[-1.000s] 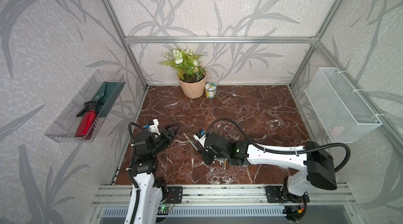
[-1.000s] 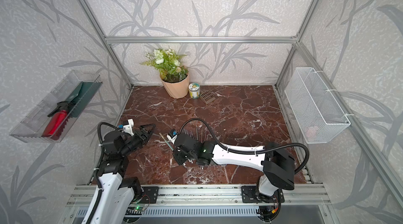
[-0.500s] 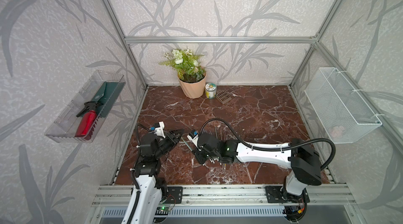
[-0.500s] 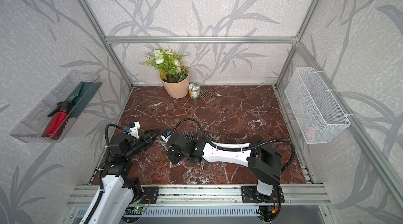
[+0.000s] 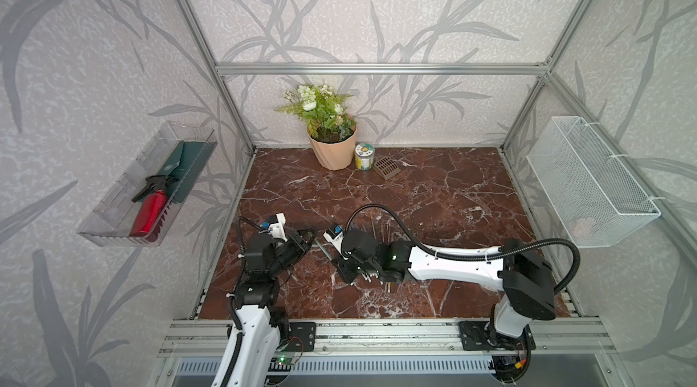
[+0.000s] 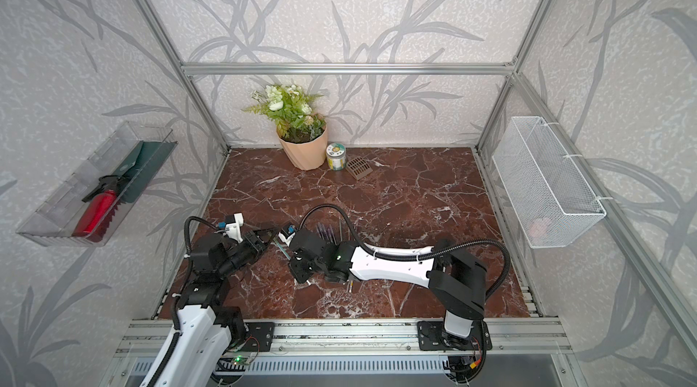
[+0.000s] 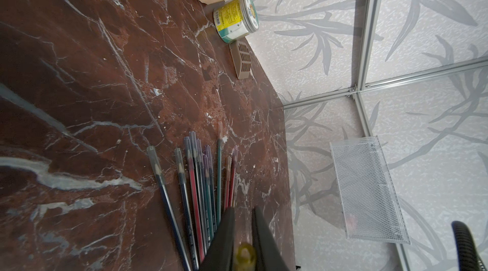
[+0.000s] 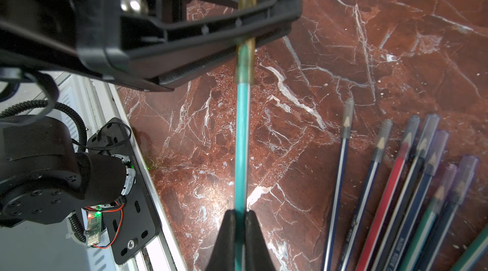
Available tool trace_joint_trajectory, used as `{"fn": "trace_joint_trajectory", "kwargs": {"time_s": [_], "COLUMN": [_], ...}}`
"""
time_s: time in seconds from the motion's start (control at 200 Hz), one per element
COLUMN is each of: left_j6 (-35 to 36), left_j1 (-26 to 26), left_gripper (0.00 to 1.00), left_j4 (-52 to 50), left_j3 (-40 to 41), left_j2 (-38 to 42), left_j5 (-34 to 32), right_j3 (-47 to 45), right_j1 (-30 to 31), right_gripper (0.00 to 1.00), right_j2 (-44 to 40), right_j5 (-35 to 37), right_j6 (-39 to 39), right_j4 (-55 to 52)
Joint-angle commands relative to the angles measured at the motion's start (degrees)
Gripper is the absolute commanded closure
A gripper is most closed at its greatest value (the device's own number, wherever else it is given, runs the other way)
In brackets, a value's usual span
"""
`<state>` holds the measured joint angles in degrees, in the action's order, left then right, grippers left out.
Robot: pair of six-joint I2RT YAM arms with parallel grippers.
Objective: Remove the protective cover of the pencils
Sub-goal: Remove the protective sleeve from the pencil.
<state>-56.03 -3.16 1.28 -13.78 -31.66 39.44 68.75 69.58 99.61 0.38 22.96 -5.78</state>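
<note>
Both arms sit low over the table (image 5: 433, 185), hands facing tip to tip. I see the right hand (image 8: 239, 214) clamped on a teal pencil (image 8: 241, 137), whose barrel runs straight out from its fingers toward the left hand (image 7: 244, 211). The left hand is pinched on the cap (image 8: 245, 66) at the pencil's far end. The cap is yellowish, translucent, tubular and seated on the tip. The other pencils (image 8: 396, 190) lie fanned flat on the marble beside the right hand, apart from it, each under a clear blue-purple cover (image 8: 430, 129).
</note>
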Motion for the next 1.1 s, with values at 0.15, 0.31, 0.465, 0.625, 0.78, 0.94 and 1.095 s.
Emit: {"fn": "trace_joint_trajectory", "kwargs": {"time_s": [0.15,0.31,0.465,0.625,0.78,0.94,1.095], "left_j6": [-0.13,0.04,0.21,0.12,0.21,0.21,0.09], "left_j1": [0.35,0.35,0.35,0.43,0.52,0.52,0.52], "left_gripper": [0.99,1.0,1.0,1.0,1.0,1.0,1.0], "left_j4": [1.26,1.36,1.75,2.45,2.91,3.12,3.35], "left_j3": [0.75,1.0,0.95,1.04,1.21,1.26,1.43], "left_j2": [-0.53,-0.93,-1.32,-1.77,-2.14,-2.21,-2.15], "left_j5": [-1.11,-1.31,-1.1,-0.86,-0.77,-0.72,-0.77], "right_j3": [1.21,1.87,3.85,5.94,6.79,6.84,6.2], "right_j1": [-0.39,-0.92,-1.89,-1.99,-1.98,-1.92,-1.93], "right_gripper": [0.91,0.71,0.67,0.69,0.7,0.81,0.97], "right_j2": [1.8,3.31,5.56,7.21,7.44,7.26,7.26], "right_j5": [-0.38,-0.71,-2.31,-3.66,-4.1,-4.6,-5.22], "right_j6": [0.68,1.04,1.38,1.43,1.23,1.16,1.08], "right_j4": [1.6,1.77,1.5,1.32,0.78,0.74,1.4]}}
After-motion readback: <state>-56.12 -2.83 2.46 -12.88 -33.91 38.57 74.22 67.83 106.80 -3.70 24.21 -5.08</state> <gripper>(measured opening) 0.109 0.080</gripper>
